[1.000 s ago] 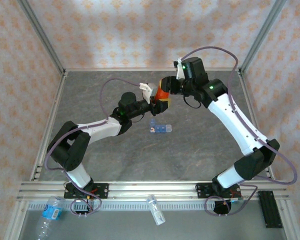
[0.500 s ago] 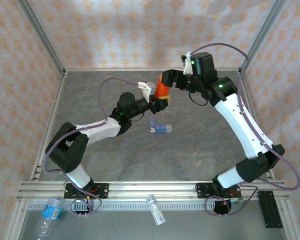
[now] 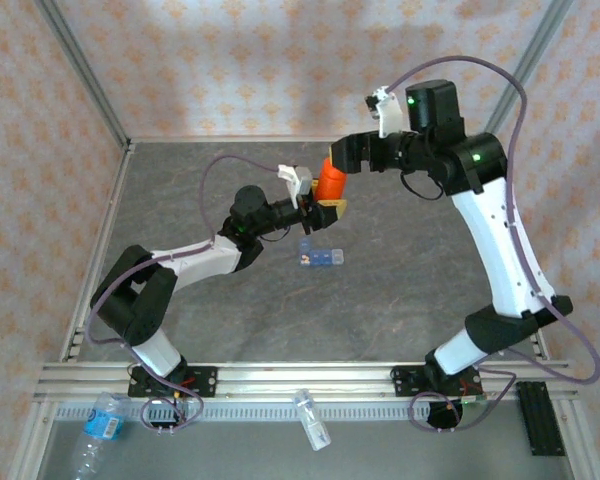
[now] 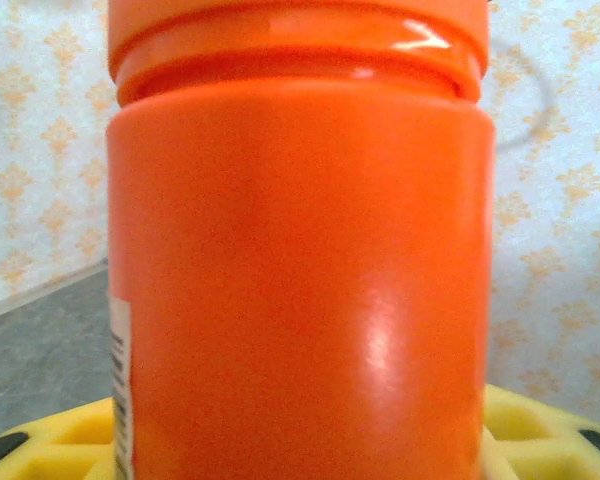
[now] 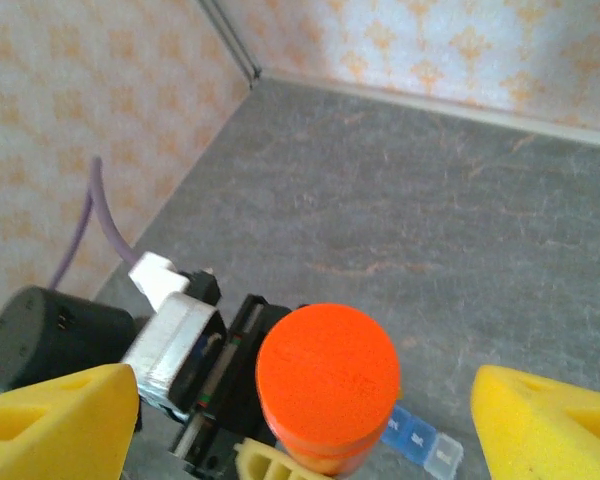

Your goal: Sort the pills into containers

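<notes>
- Pulled back since a second ago: right gripper (image 3: 346, 153), off the top of the orange vial (image 3: 330, 181), now up and to the right of it with its arm raised toward the back wall.
- Spread wide, its yellow fingers (image 5: 55, 420) at the two lower corners of the right wrist view, holding nothing; closed at the vial's top a second earlier.
- Between those fingers and lower down: the vial's round cap (image 5: 327, 365), seen from above and on the vial.
- Same place as before: left gripper (image 3: 325, 203), clamped on the lower body of the vial, holding it upright.
- Close to the left wrist camera: the vial's orange wall, a strip of label at its lower left, yellow finger pads to either side at the bottom.
- On the grey table (image 3: 230, 310), just in front of the held vial and apart from both grippers: blue pill box (image 3: 321, 256), a short row of square compartments, not shifted.
- Too small to tell what lies inside it.
- In the right wrist view, partly hidden behind the vial, only its right end visible.
- Well apart, past the table's near edge: water bottle (image 3: 98, 425) lying at the left, small clear bottle (image 3: 311, 418) on the front rail, black block (image 3: 540, 418) at the right.
</notes>
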